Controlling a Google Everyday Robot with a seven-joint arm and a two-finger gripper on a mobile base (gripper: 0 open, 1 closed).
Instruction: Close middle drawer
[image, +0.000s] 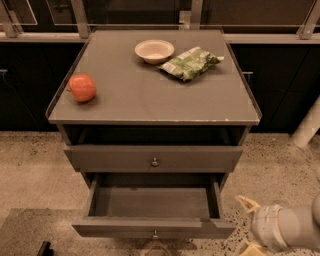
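Note:
The middle drawer (152, 202) of the grey cabinet is pulled far out and shows its empty grey box interior. Its flat front (115, 230) faces me low in the view, with a small round knob (155, 233). My gripper (248, 226) is at the lower right, just off the drawer's right front corner and apart from it. Its cream fingers (248, 204) are spread with nothing between them. The bottom drawer is hidden under the open one.
The top drawer front (200, 159) with its knob (154, 161) sits above the open drawer. On the cabinet top (150, 95) lie a red apple (82, 87), a cream bowl (154, 51) and a green snack bag (189, 63). Dark cabinets stand behind, and a white pole (309, 125) is at the right.

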